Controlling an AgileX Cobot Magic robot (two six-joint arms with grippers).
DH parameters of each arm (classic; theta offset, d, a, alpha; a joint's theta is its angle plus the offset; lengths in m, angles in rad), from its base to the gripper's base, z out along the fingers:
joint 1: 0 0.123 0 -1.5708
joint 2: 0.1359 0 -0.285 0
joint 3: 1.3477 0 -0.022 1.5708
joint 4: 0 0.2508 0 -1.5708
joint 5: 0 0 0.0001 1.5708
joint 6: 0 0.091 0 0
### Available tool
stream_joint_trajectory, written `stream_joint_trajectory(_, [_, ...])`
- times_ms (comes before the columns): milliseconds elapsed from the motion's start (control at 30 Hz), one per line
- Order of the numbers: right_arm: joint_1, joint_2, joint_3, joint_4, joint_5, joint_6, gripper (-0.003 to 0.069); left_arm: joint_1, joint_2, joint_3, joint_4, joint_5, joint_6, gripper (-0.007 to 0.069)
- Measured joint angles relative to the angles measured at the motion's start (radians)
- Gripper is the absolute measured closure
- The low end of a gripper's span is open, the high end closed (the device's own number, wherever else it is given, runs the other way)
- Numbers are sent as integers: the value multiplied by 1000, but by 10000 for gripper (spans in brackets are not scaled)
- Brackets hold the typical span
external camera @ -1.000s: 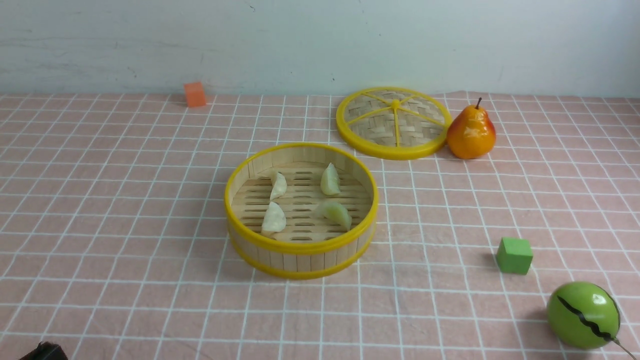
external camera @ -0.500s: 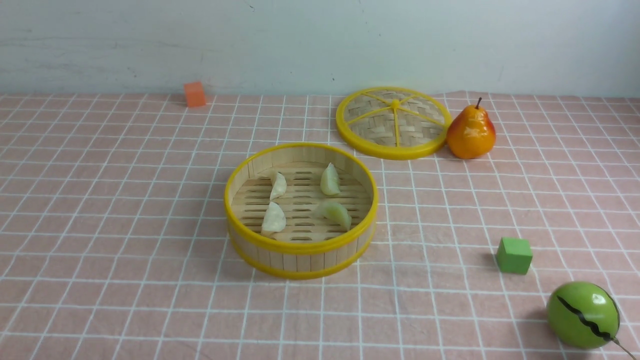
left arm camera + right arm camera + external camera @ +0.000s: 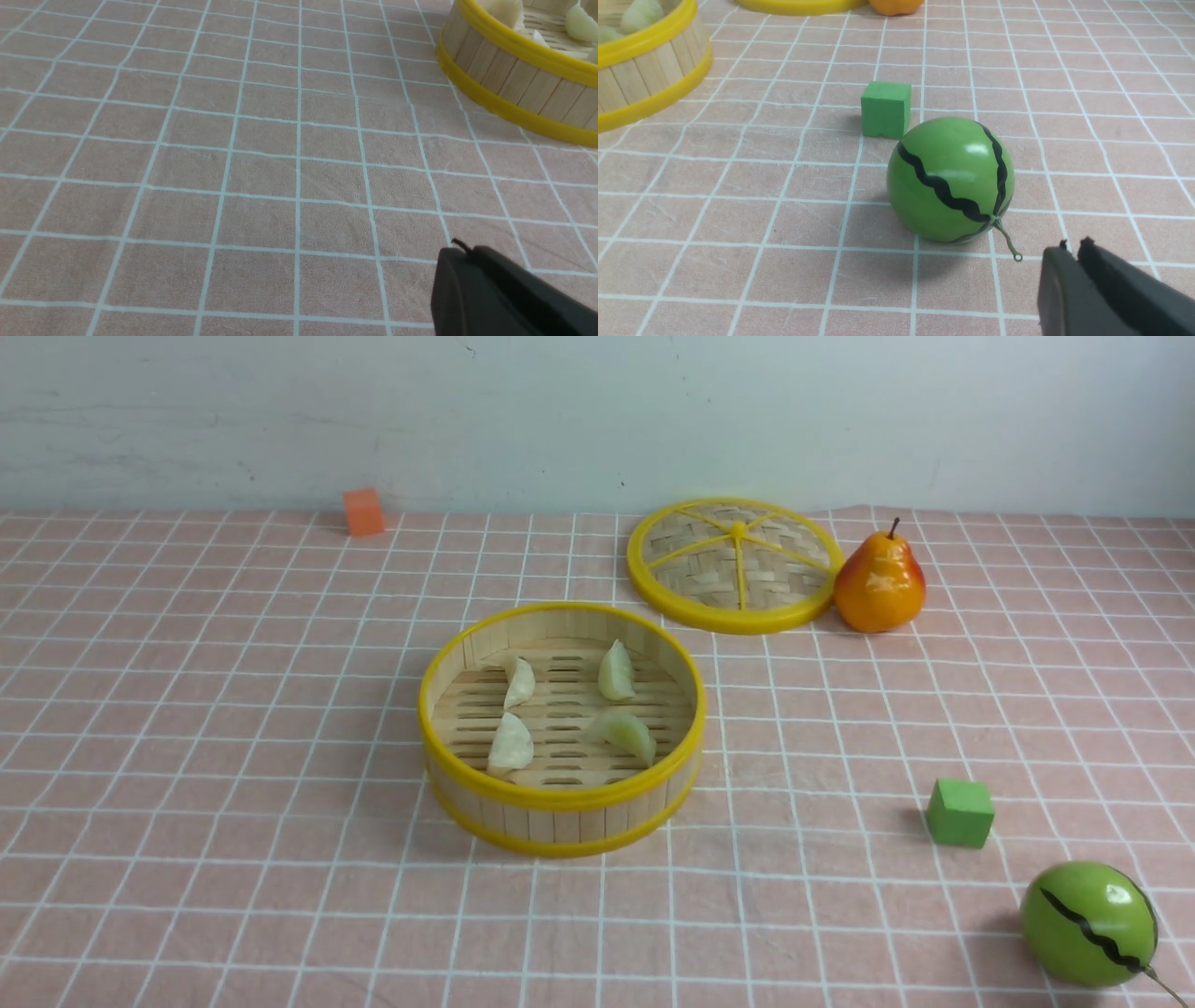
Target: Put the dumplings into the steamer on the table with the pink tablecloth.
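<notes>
The steamer (image 3: pixel 560 821) stands in the middle of the pink tablecloth (image 3: pixel 233 709) that covers the table. Several dumplings lie on its slat floor: two cream-white ones (image 3: pixel 519 681) (image 3: pixel 512 744) on the left and two pale green ones (image 3: pixel 616 672) (image 3: pixel 627 733) on the right. Neither gripper shows in the front view. In the left wrist view my left gripper (image 3: pixel 460 249) is shut and empty over bare cloth, well away from the steamer (image 3: pixel 514 79). In the right wrist view my right gripper (image 3: pixel 1073 247) has its jaws together, holding nothing.
The woven lid (image 3: pixel 735 565) lies flat at the back right with a pear (image 3: pixel 880 583) beside it. A green cube (image 3: pixel 960 812) and a toy watermelon (image 3: pixel 1088 924) sit at the front right, the watermelon (image 3: pixel 950 179) close before my right gripper. An orange cube (image 3: pixel 363 511) sits far back left.
A dark piece of my left arm at the front view's bottom left corner has gone out of view. The steamer and dumplings have not moved.
</notes>
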Motion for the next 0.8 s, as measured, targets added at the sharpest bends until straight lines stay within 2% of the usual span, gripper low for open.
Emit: stream_joint_trajectory(800, [0,0,0,0,0,0,578,0,0,0,0,0,0,638])
